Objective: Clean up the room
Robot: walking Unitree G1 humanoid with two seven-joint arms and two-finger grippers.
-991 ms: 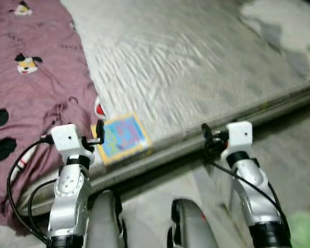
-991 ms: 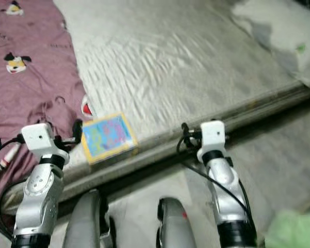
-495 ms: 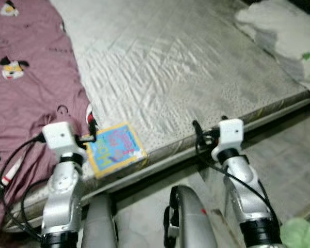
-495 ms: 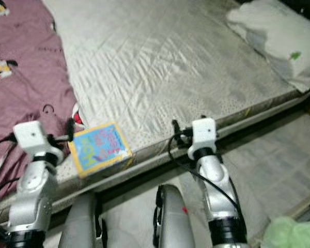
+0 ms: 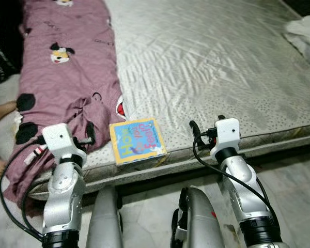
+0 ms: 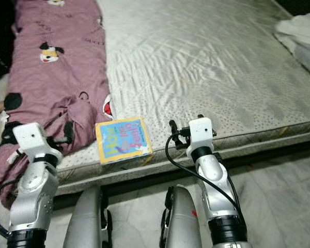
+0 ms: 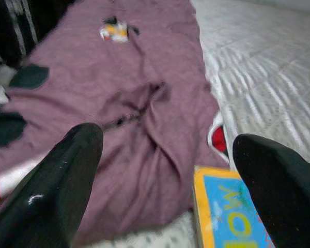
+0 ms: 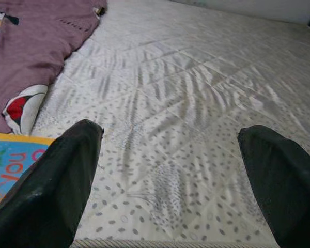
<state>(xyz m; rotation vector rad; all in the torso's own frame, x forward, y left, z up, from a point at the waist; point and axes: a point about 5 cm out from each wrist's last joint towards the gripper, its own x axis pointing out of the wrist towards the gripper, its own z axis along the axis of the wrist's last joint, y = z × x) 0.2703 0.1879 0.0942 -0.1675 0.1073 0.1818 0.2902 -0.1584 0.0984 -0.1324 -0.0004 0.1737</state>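
The children's book lies flat at the near edge of the mattress, just beside the purple blanket. Left end effector and right end effector both hold fingers apart, empty. Recommended: approach with the left, straddle the book's near edge, avoid snagging blanket.
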